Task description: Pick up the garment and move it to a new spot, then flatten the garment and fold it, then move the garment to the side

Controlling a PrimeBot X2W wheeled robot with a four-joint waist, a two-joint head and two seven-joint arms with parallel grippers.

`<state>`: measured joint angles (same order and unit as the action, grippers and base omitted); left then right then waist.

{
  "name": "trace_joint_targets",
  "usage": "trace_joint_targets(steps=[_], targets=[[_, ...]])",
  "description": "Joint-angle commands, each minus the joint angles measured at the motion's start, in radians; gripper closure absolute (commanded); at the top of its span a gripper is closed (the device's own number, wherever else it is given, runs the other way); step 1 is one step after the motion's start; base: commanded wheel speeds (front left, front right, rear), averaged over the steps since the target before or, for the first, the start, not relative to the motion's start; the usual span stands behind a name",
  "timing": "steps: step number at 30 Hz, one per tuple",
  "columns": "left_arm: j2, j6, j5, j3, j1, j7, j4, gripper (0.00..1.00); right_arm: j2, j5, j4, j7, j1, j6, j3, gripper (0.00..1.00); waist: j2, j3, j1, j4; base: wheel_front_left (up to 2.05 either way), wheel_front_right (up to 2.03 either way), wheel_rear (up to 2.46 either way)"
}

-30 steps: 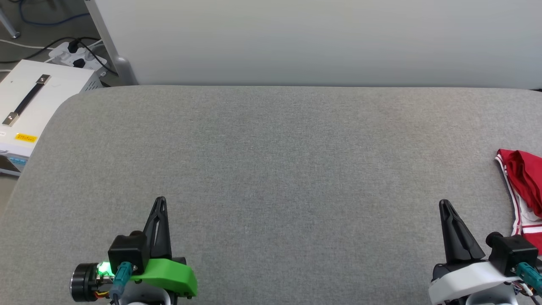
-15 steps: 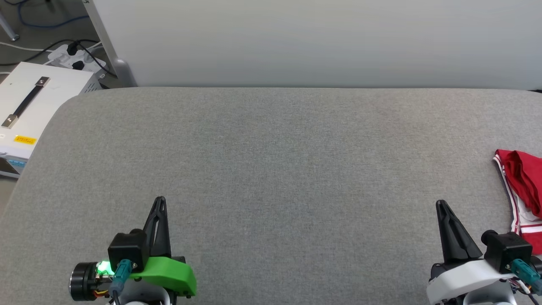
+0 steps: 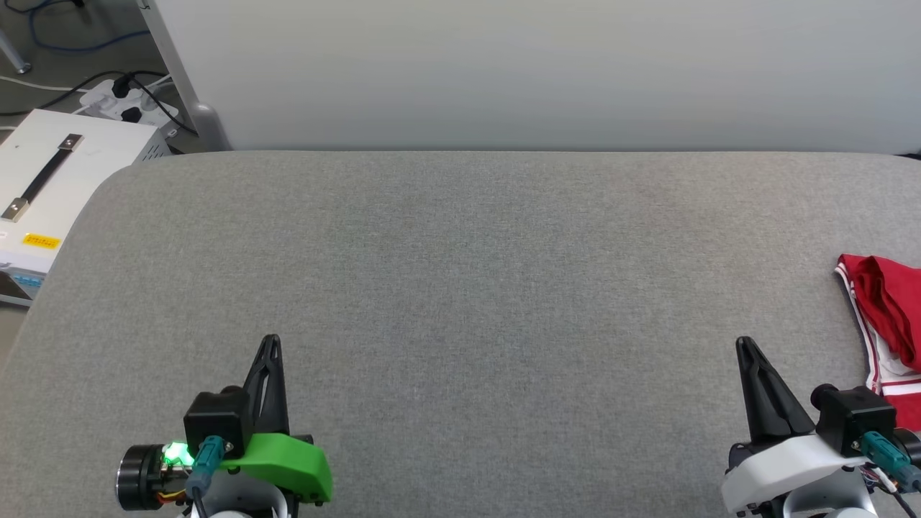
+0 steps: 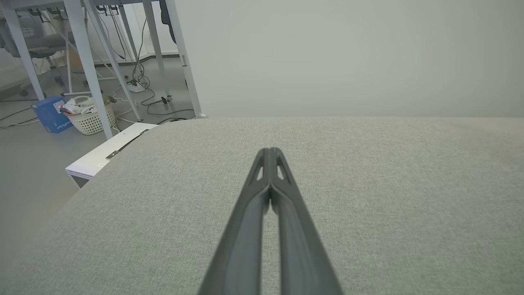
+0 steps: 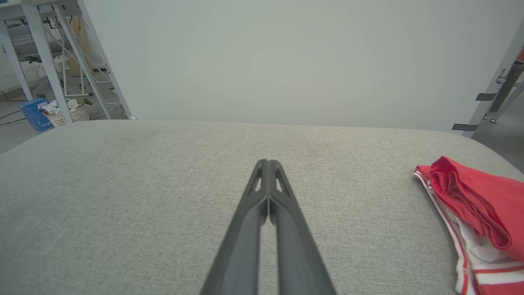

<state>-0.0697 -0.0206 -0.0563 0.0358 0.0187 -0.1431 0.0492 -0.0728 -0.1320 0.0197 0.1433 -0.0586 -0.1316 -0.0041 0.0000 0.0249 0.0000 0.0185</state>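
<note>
Two long dark claws of ours, both pinched fully closed, gripping nothing: left claw (image 3: 271, 339) at lower left, right claw (image 3: 742, 342) at lower right, over grey fabric-covered tabletop (image 3: 460, 252). We see crumpled red jersey garment (image 3: 888, 302), white with red-striped trim, lying at tabletop's far right edge, near right claw, not touching.

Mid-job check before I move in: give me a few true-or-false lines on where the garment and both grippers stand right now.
The garment lies bunched at the right edge of the grey surface. True.
The right gripper is shut on the garment. False: it is shut, but clear of the garment, holding nothing.
The left gripper is shut. True.
The garment lies beside the left gripper. False: it lies by the right one.
</note>
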Motion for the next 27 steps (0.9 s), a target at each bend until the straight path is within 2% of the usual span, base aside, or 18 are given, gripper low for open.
trace_joint_targets(steps=[1, 27], targets=[[0.004, 0.004, 0.008, -0.003, -0.008, 0.005, -0.006, 1.00, 0.002, 0.015, -0.007, -0.007, 0.017, 0.000, 0.000, 1.00, 0.0000, 0.000, 0.0000, 0.000, 0.00, 0.00, 0.00], [0.010, 0.011, 0.026, -0.015, -0.012, 0.057, -0.022, 1.00, 0.010, 0.060, -0.012, -0.059, 0.033, 0.001, 0.002, 1.00, 0.0000, -0.010, 0.0000, -0.007, 0.00, 0.00, 0.00]])
